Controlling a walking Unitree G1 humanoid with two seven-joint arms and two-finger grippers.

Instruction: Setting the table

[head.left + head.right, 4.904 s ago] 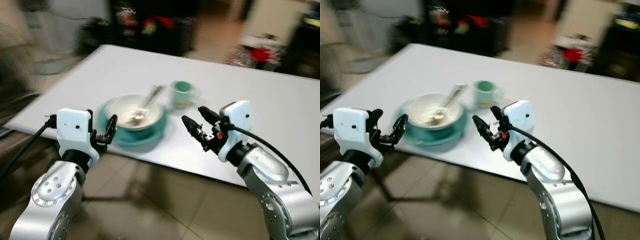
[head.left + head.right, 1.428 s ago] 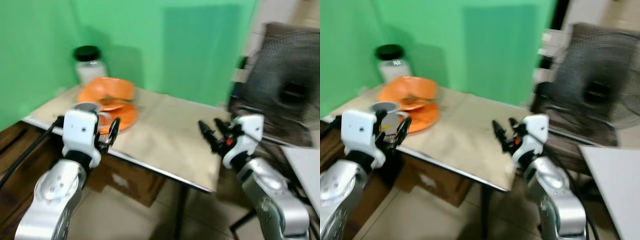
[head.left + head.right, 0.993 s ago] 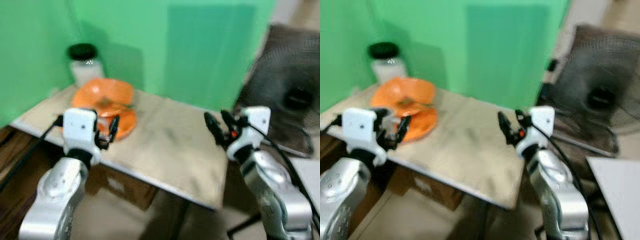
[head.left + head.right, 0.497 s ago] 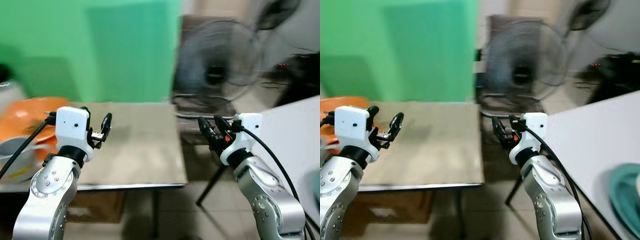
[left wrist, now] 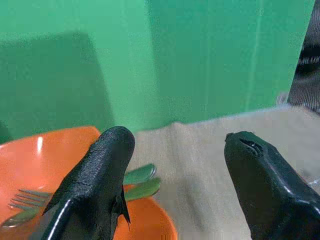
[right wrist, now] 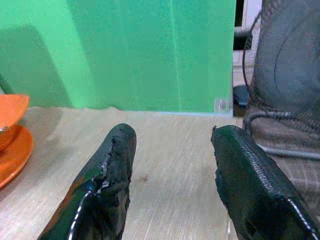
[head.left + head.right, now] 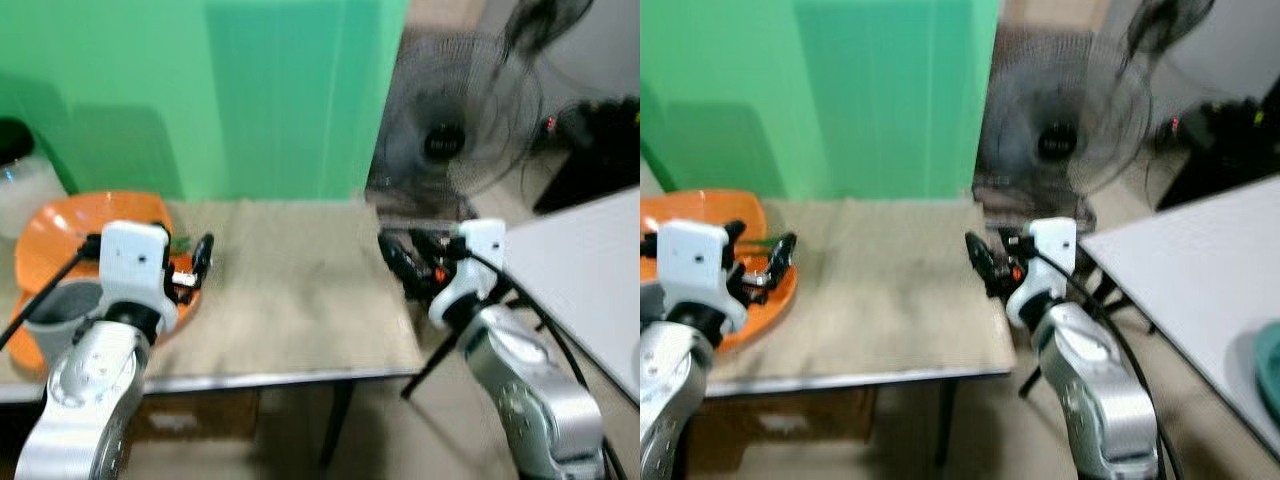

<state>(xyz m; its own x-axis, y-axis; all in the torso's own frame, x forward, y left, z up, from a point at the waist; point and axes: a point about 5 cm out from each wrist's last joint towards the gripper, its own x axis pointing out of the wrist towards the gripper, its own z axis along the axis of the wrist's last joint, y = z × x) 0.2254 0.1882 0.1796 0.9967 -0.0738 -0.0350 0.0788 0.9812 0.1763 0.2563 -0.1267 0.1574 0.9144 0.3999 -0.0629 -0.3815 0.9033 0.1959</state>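
The left gripper (image 5: 175, 165) hangs wide open and empty over the near rim of the orange plate (image 7: 60, 222), with green-handled cutlery (image 5: 135, 182) lying on the plate just past its fingertips. The right gripper (image 6: 172, 165) is likewise spread and empty above the beige table (image 7: 300, 300), the plate well off to its left and a black fan (image 7: 455, 130) beyond to its right.

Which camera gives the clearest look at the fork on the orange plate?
The left wrist view: the fork lies sharp on the orange plate, tines and green handle visible. In the eye views it is a blurred green sliver beside the left gripper. The right wrist view catches only the plate's edge.
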